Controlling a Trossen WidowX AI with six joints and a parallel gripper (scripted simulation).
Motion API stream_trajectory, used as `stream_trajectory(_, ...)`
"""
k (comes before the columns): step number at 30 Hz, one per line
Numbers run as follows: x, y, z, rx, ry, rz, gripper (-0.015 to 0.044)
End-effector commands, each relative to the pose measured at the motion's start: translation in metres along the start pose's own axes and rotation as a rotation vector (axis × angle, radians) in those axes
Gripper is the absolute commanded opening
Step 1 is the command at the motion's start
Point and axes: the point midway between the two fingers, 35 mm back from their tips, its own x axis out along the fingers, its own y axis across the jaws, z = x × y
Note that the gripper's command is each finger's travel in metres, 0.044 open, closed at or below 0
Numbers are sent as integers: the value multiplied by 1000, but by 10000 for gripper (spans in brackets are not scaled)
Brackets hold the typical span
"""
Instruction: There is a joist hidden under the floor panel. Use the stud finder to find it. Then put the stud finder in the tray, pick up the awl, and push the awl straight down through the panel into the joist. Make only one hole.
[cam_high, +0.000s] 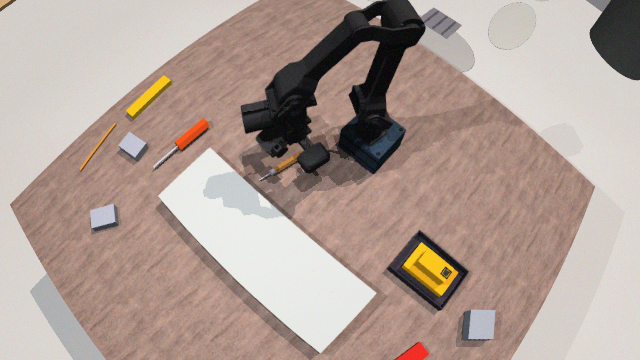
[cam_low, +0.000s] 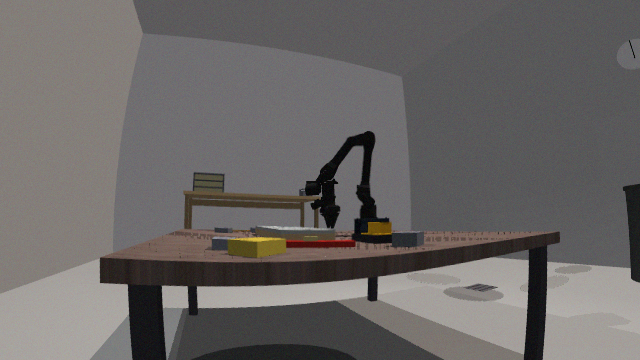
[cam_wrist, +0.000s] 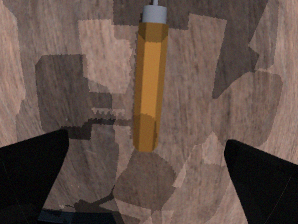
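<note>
The awl (cam_high: 286, 163) (cam_wrist: 150, 85) lies on the table between the arm's base and the white floor panel (cam_high: 270, 250) (cam_low: 295, 232). Its orange-brown handle points towards the base and its metal tip towards the panel. My gripper (cam_high: 296, 153) (cam_low: 330, 226) (cam_wrist: 148, 144) is open and empty above the handle's butt end, with one finger on each side in the wrist view. The yellow stud finder (cam_high: 425, 267) (cam_low: 380, 228) lies in the dark tray (cam_high: 416, 288), right of the panel in the top view. The joist is hidden. The exterior view does not clearly show the awl.
An orange-red screwdriver (cam_high: 192, 134), a yellow bar (cam_high: 148, 97) and a thin orange stick (cam_high: 98, 146) lie beyond the panel's far end. Grey blocks (cam_high: 133, 145) (cam_high: 104, 217) lie near them. Another grey block (cam_high: 480, 325) and a red bar (cam_high: 414, 352) lie near the tray.
</note>
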Motion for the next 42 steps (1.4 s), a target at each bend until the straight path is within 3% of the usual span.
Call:
stream_trajectory(1,8,1,-2,-4,14,3,440)
stream_trajectory(20,32,1,-3,-4,15,3,440)
stream_trajectory(34,32,1,-3,-4,15,3,72)
stream_trajectory(42,27,1,-1,-4,15,3,0)
